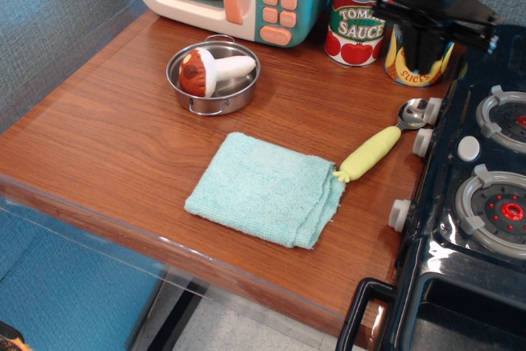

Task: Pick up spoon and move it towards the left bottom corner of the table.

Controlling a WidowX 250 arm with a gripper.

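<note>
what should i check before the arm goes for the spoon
1. Spoon free on the table, not held: ok.
2. Gripper lined up over the spoon: not ok, it hangs up by the cans, behind the bowl end.
3. Jaws open for the grasp: not ok, they are nearly shut.
4. Handle clear to grip: ok, though its frilled tip touches the cloth edge.
5. Bowl end clear: not ok, it lies against the stove knobs.
6. Bottom left corner free to receive the spoon: ok, bare wood there.
</note>
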